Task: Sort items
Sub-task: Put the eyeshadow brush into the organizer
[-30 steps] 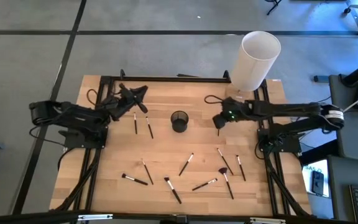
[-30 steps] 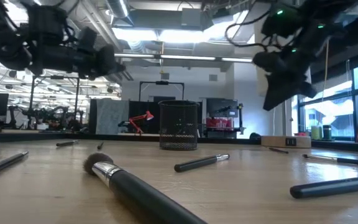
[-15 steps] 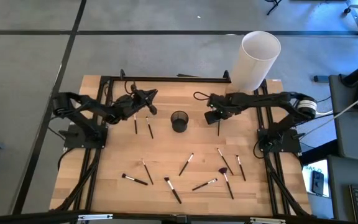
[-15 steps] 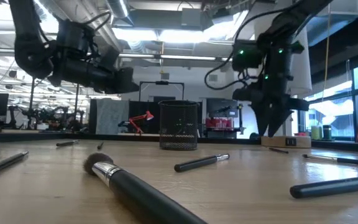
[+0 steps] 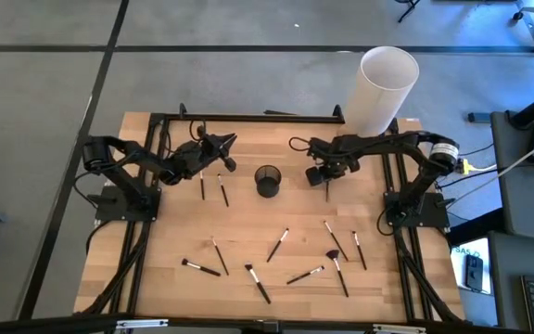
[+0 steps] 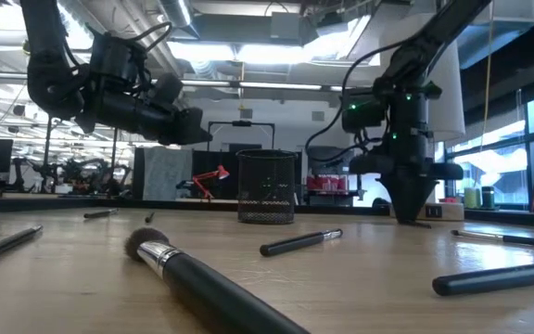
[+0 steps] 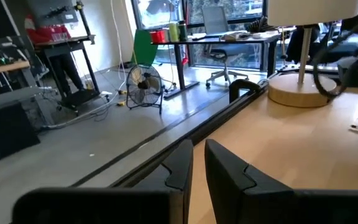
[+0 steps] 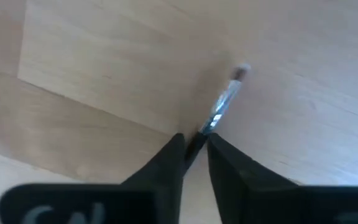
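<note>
**Inspector:** Overhead first. Why is the right gripper (image 5: 325,179) where it is?

**Assistant:** It sits just beside the black cup (image 5: 267,181), over a brush (image 5: 326,191) lying apart from the rest. Most of the other brushes (image 5: 277,245) lie scattered well away from it, toward the table's (image 5: 248,223) near edge, so I judge this lone one is the pick. The right arm reaches in from its base, elbow bent, wrist turned down.

**Inspector:** And the left gripper (image 5: 219,148)?

**Assistant:** Raised on the far side of the cup, near two brushes (image 5: 211,186) by its own side, holding nothing.

**Inspector:** Table-level view?

**Assistant:** The right gripper (image 6: 412,206) points straight down, tip at the tabletop. The left gripper (image 6: 193,132) hangs well above the wood, roughly level.

**Inspector:** Left wrist view?

**Assistant:** Its fingers (image 7: 176,171) are nearly together with only a slim gap, empty; table edge and room ahead.

**Inspector:** Right wrist view?

**Assistant:** The brush (image 8: 224,104) runs outward from between the fingers (image 8: 166,162), which are pinched on its dark handle. Ferrule and tip rest on the wood, so I judge it gripped, not yet lifted.
</note>
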{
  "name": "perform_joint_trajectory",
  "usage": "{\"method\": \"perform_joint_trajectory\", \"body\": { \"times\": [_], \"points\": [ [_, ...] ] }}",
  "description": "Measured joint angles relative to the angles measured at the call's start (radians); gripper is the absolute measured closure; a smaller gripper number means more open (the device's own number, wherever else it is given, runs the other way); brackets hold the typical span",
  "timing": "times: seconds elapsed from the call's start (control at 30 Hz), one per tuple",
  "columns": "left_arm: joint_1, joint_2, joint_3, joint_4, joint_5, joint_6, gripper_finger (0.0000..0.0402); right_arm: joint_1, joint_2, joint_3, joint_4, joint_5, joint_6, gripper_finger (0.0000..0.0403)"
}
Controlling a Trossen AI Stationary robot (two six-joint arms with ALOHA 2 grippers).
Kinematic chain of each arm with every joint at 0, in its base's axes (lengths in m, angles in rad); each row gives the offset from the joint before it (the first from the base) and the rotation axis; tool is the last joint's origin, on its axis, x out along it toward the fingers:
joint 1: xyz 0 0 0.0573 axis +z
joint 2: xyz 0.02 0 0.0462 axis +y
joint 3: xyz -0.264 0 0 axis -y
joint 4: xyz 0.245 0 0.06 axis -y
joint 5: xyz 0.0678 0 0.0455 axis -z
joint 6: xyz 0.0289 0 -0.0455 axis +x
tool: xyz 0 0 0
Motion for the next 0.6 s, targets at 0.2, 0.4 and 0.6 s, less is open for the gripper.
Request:
{"method": "perform_joint_trajectory", "body": {
  "times": [0.2,0.4,0.6],
  "points": [
    [0.006,0.001,0.018,0.043,-0.130,0.062,0.0364,0.006,0.010,0.000,-0.003,-0.026,0.006,0.0390],
    [-0.008,0.015,0.009,-0.090,-0.145,-0.002,0.0364,0.019,0.010,-0.005,0.014,0.000,0.038,0.0387],
    [-0.036,0.039,-0.010,-0.094,-0.146,0.055,0.0364,0.084,-0.055,-0.010,0.044,0.226,0.119,0.0388]
  ]
}}
